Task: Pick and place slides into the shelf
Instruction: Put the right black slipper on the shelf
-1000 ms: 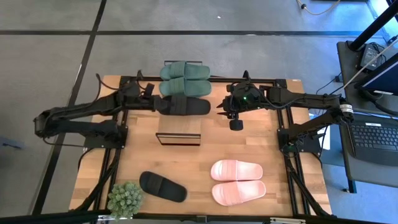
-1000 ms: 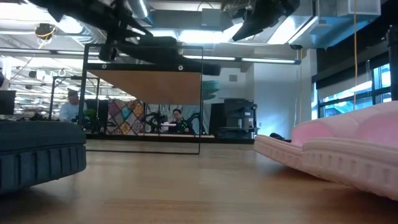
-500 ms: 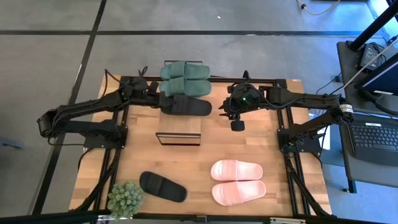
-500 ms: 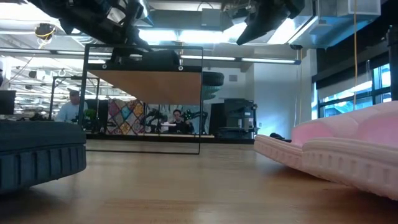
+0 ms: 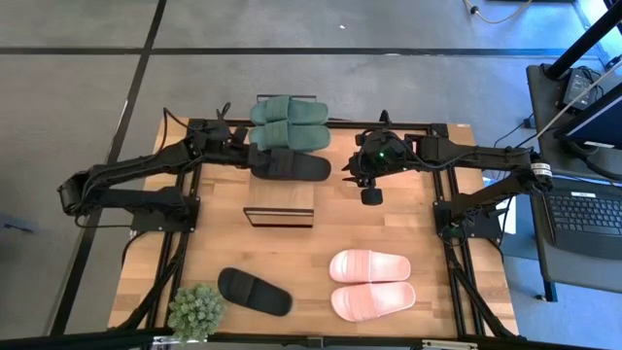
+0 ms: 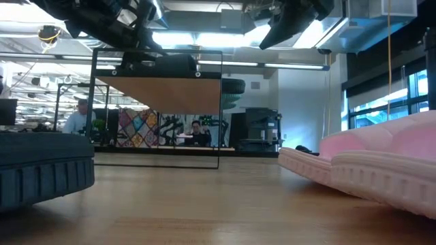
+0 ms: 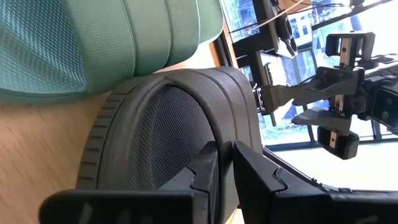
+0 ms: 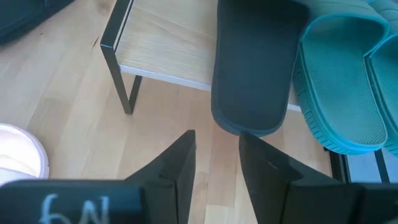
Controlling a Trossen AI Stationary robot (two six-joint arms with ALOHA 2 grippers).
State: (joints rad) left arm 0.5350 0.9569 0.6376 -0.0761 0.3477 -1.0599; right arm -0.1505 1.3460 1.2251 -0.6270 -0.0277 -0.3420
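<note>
My left gripper is starting to open on one black slide on top of the shelf, beside the green slides. In the low view this slide sits level at the height of the shelf's top rail. Two dark green slides lie side by side at the table's far edge. The other black slide and the pink pair lie flat near the near edge. My right gripper hangs open and holds nothing, right of the shelf. My left gripper straddles the black slide's broad strap at the end nearest it, one finger under the strap over the footbed and one outside it. The fingers come level from the table's left, along the slide. The slide sits level beside a green slide.
A small potted plant stands at the near left corner. Bare tabletop lies between the shelf and the pink slides. The arms' black mounts and table frame run along both sides. People show in the room beyond in the low view.
My left gripper has shifted slightly toward the far edge and turned. The black slide in it, tilted a second ago with its free end low, has come level at the shelf's top. My left gripper has started to open in the last half second.
</note>
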